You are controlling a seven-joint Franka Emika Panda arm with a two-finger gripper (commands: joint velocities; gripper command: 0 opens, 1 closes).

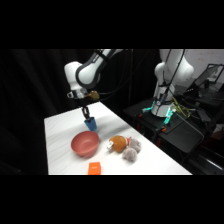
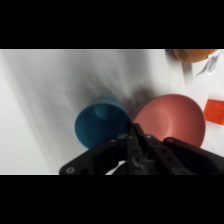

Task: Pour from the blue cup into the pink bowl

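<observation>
The side view stands off beside the table [image 1: 65, 145], looking across and down its whole top, with the arm [image 1: 87, 72] reaching in from above. The wrist view sits close, looking down past the gripper [image 2: 136, 131]. Both share the cup [image 1: 91, 123] [image 2: 100, 125], bowl [image 1: 84, 144] [image 2: 172, 120] and orange block [image 1: 94, 168] [image 2: 215, 111].

Above the worktop [image 1: 60, 145], the cup [image 1: 90, 123] is held just behind the bowl [image 1: 84, 143], in the gripper [image 1: 86, 112]. Right of the bowl lies a ball-like toy [image 1: 117, 144], then what seems a stuffed toy [image 1: 131, 154] just beside it. The block [image 1: 94, 168] lies in front of the bowl, at the near edge.
</observation>
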